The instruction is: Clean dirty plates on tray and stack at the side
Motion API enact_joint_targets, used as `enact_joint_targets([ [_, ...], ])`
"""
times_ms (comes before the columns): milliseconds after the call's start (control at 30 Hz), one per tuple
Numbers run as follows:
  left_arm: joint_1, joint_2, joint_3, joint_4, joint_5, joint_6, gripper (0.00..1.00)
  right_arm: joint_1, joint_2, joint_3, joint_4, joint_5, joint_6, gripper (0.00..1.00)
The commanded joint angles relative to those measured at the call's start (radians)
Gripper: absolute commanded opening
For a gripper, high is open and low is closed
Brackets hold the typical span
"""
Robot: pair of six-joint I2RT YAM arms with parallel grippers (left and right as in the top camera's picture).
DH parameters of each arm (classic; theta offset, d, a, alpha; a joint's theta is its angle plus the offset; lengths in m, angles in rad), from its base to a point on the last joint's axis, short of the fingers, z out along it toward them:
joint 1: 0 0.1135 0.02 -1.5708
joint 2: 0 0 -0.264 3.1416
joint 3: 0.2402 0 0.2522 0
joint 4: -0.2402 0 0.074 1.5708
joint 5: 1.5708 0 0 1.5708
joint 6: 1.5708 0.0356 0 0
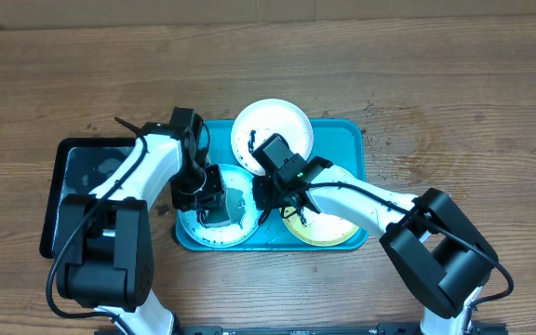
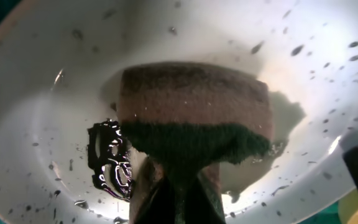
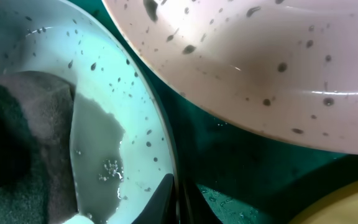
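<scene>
While scrubbing with the left gripper (image 2: 178, 193) clamped tight on the sponge (image 2: 194, 112), could skid the light blue plate (image 1: 198, 234), near left in the tray (image 1: 350, 130), against the white plate (image 1: 282, 116) farther back. Cannot confirm any hold by the right gripper (image 3: 176, 202), closed at that rim; could slip off the wet plastic.

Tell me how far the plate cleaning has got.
Done: nothing stacked; all three plates sit on the tray. In hand: the left gripper presses a sponge onto the light blue plate, where a dark smear shows. Left: the speckled white plate, the yellow-green plate, then stacking all three beside the tray.
</scene>
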Motion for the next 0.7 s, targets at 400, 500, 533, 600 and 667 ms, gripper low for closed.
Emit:
enact_joint_targets([
  [400,-0.006,0.008,-0.092,-0.084,-0.523,-0.333,0.04,-0.006,-0.002,-0.006,0.006,0.013,-0.010,0.06],
  [500,-0.006,0.006,-0.030,-0.123,-0.550,-0.333,0.04,-0.006,-0.002,-0.006,0.005,0.013,-0.010,0.06],
  [533,-0.007,0.006,-0.003,-0.137,-0.553,-0.332,0.04,-0.006,-0.002,-0.006,0.006,0.013,-0.010,0.06],
  [600,-0.009,0.006,0.052,-0.158,-0.530,-0.311,0.04,-0.006,-0.002,-0.006,0.006,0.013,-0.010,0.06],
  [667,-0.010,0.006,0.093,-0.150,-0.455,-0.248,0.04,-0.006,-0.002,-0.006,0.006,0.013,-0.010,0.06],
])
